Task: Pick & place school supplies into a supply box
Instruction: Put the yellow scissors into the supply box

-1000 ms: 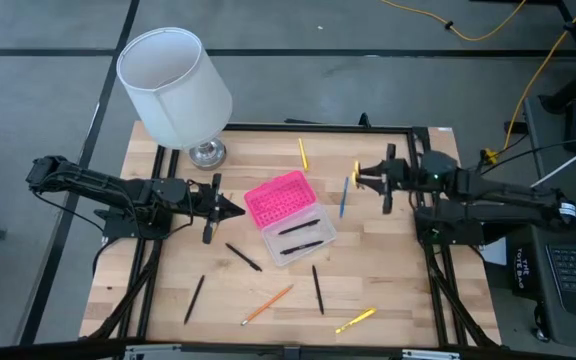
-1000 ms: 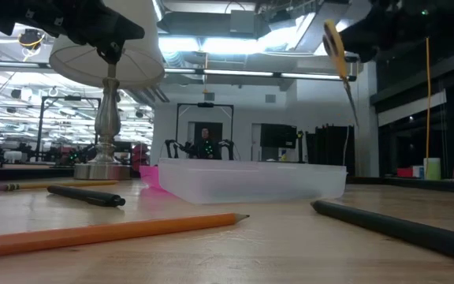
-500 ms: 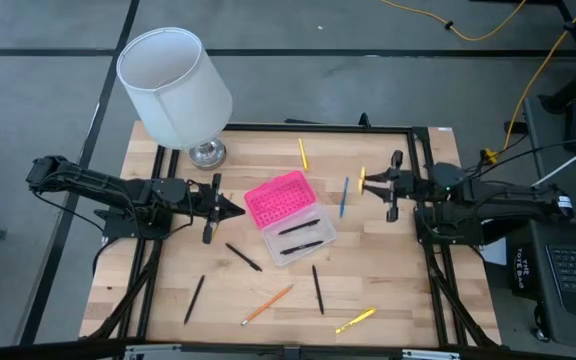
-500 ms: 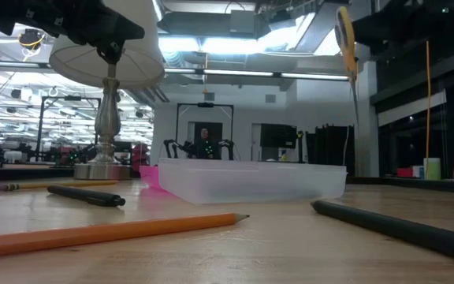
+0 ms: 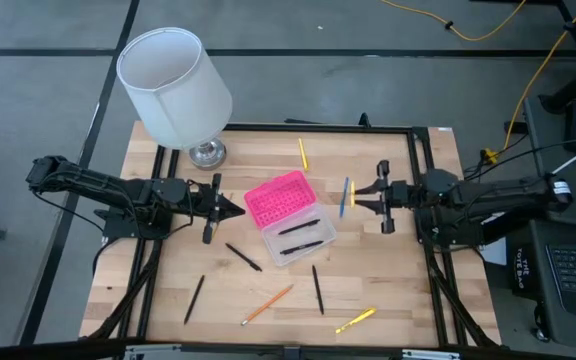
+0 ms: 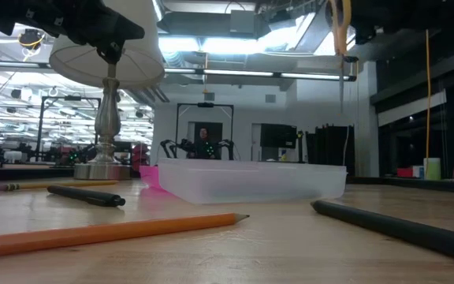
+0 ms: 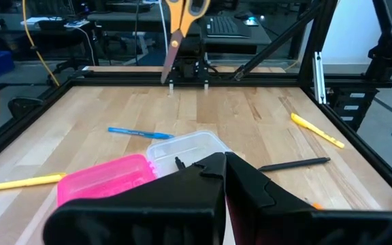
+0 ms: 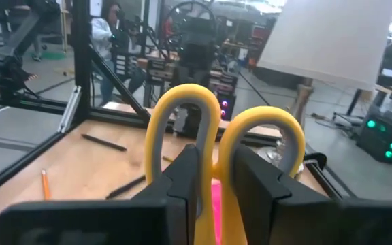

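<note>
Right wrist view: yellow-handled scissors [image 8: 216, 146] are clamped in the right gripper [image 8: 213, 184], apparently blades down, beside the supply box [image 5: 290, 217]; blades are seen only in the left wrist and low views.

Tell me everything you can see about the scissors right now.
The scissors are small, with yellow-orange looped handles that look plastic and slim metal blades, closed. The right claw holds them by the handles, clear of the table, blades hanging point-down. From above they sit over the blue pen, just right of the box. Only the claw touches them.
</note>
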`<move>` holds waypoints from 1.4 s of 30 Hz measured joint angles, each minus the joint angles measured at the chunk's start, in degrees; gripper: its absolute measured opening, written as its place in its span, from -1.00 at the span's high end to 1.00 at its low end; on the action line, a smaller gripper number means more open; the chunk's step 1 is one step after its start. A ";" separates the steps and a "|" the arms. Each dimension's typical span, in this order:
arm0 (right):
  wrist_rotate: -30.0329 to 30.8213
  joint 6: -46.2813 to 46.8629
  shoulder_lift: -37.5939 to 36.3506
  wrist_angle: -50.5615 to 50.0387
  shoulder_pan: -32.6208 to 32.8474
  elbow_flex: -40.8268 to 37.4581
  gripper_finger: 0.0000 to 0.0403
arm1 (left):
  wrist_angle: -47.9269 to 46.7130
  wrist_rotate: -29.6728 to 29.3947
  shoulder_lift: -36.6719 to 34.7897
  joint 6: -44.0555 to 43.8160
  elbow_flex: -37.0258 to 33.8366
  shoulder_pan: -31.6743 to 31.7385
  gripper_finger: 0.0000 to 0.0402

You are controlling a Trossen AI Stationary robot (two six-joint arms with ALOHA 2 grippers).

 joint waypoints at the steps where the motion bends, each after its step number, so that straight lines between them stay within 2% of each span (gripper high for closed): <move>1: 0.00 0.05 1.09 1.18 0.36 0.05 0.63 | 0.00 0.00 -0.01 0.00 0.00 -0.01 0.98; 7: 0.02 4.79 9.73 1.22 2.06 5.21 0.63 | 0.00 0.00 -0.02 0.00 0.00 0.00 0.98; 12: 0.00 4.75 20.31 0.59 4.19 11.39 0.63 | 0.00 0.00 0.00 -0.02 0.00 -0.02 0.98; 14: 0.81 7.41 24.75 0.32 4.64 14.48 0.63 | 0.00 0.00 -0.01 -0.02 0.00 -0.01 0.98; 17: 5.71 13.04 30.82 -5.05 5.19 20.34 0.63 | 0.00 0.00 -0.02 -0.02 0.00 -0.01 0.98; 22: 12.63 14.60 40.10 -17.96 6.36 31.91 0.63 | 0.00 0.06 -0.01 -0.04 0.00 -0.01 0.98; 28: 13.12 15.74 50.06 -23.66 7.18 42.46 0.63 | 0.00 0.09 0.00 -0.04 0.00 -0.02 0.98; 34: 13.16 21.09 58.25 -32.85 7.18 50.46 0.63 | 0.00 0.16 -0.01 -0.05 0.00 0.00 0.98; 42: 13.15 22.59 65.24 -35.78 7.01 54.29 0.63 | -0.13 0.26 -0.01 -1.20 0.00 -0.01 0.98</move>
